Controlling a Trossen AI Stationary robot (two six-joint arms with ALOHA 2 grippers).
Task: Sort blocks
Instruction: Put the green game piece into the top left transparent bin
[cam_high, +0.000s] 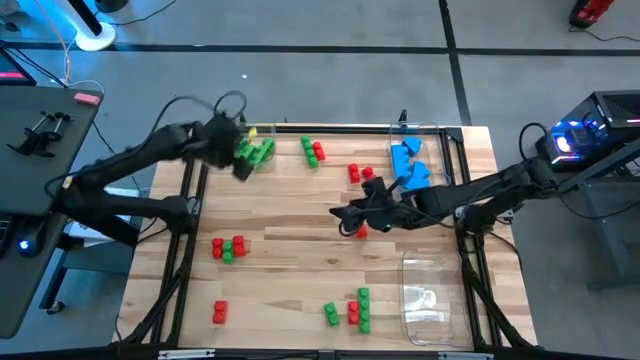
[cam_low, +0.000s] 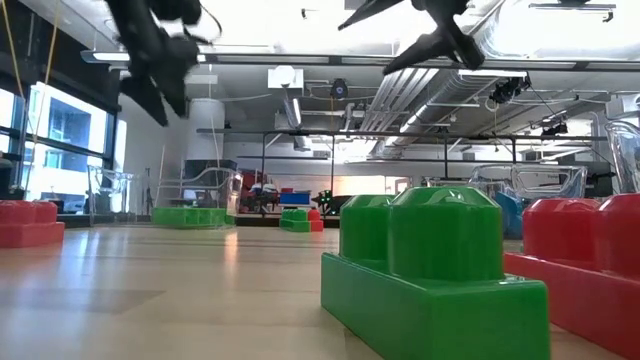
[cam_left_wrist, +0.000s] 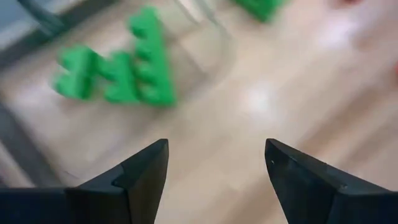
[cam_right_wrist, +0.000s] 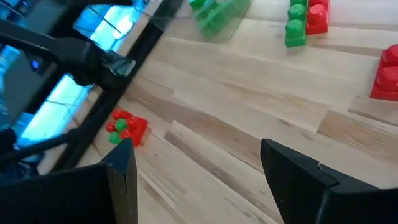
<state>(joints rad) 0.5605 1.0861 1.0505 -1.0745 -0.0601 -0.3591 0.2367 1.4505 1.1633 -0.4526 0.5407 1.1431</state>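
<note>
Left tool (cam_left_wrist: 214, 168): over the far-left corner of the counter (cam_high: 300, 290), above the clear tray (cam_high: 262, 150) that holds green blocks (cam_high: 255, 150); its fingers stand apart with nothing between them.
Right tool (cam_right_wrist: 199, 174): over the middle of the counter, near a red block (cam_high: 361, 231); fingers apart, empty.
Blue blocks (cam_high: 408, 162): gathered in a clear tray at the far right.
Loose blocks: red and green ones in small mixed clusters, one at the far middle (cam_high: 312, 150), one left of centre (cam_high: 228, 247), one at the near edge (cam_high: 352, 308), a single red one (cam_high: 220, 311) at near left.
Empty tray (cam_high: 428, 290): near right, clear, nothing in it.
Handling: the blocks look like light, stiff plastic with smooth sides, likely slippery; studs on top make a poor seat.
Hold: best across two flat opposite side walls, low on the body, one block at a time.
Risk: clustered blocks may be joined and come up together, or a neighbour may get nudged.
</note>
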